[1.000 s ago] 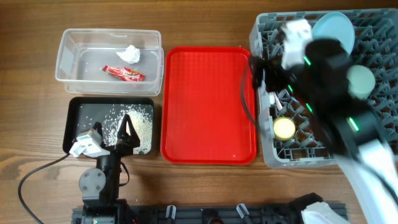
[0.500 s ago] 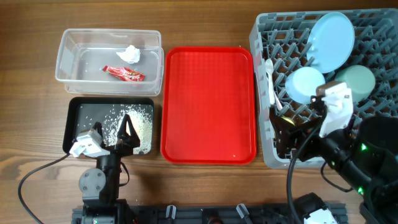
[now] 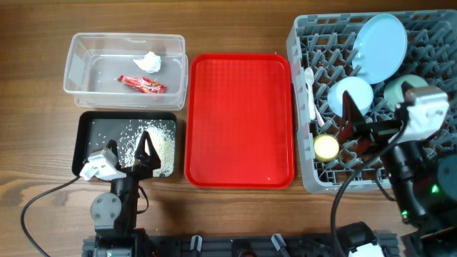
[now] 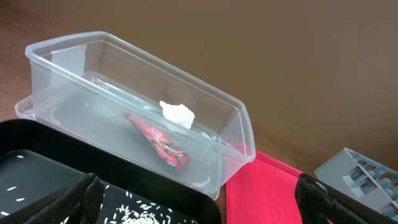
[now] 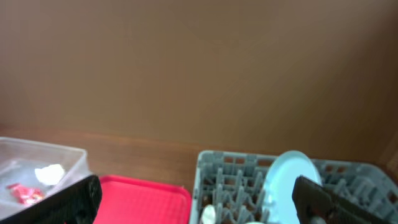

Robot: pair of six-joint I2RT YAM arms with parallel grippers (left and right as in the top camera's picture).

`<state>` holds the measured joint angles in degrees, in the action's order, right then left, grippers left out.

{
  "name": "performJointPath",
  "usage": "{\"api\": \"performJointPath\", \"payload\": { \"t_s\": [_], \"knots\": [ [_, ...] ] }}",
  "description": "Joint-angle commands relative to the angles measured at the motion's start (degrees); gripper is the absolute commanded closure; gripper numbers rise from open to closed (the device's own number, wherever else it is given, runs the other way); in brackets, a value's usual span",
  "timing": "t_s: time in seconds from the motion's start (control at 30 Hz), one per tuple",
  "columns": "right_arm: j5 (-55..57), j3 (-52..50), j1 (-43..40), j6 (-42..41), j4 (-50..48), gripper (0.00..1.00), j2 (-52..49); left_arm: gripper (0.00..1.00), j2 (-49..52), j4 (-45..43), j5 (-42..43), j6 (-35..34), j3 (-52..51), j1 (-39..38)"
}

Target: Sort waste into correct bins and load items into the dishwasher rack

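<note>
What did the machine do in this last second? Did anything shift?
The right arm pulled back from the far part of the large grey plastic rack toward its near right corner, with the right end effector open and empty, uncovering the light blue bowl. The left end effector, clear plastic tub and black plastic tray stayed put.

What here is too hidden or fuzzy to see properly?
Overhead: pale green bowl, mostly under the right arm.
Overhead: white cutlery in the dishwasher rack, too small to tell fork from spoon.
Right wrist: light blue plate, blurred, cut by the bottom edge.
Left wrist: black tray, cut by the bottom edge.
</note>
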<state>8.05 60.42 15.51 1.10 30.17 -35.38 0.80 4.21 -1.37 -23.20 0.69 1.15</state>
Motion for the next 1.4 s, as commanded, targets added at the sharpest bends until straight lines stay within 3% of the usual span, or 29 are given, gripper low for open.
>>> {"api": "performJointPath", "payload": {
  "t_s": [0.0, 0.33, 0.53, 0.73, 1.37],
  "knots": [
    [1.1, -11.2, -1.6, 1.9, -5.9, 0.0, 5.9, 0.0, -0.4, -0.2, 0.5, 0.3, -0.4, 0.3],
    [1.1, -41.6, -5.5, 1.9, -22.7, 0.0, 22.0, 0.0, -0.4, -0.2, 0.5, 0.3, -0.4, 0.3],
    [1.0, -53.8, -6.5, 1.7, -30.1, 0.0, 31.3, 0.0, -0.4, -0.2, 0.5, 0.3, -0.4, 0.3],
    [0.9, -59.8, -8.1, 1.7, -35.1, 0.0, 35.2, 0.0, -0.4, -0.2, 0.5, 0.3, -0.4, 0.3],
    [0.9, -60.1, -8.4, 1.9, -31.5, 0.0, 34.3, 0.0, -0.4, -0.2, 0.5, 0.3, -0.4, 0.3]
  ]
}}
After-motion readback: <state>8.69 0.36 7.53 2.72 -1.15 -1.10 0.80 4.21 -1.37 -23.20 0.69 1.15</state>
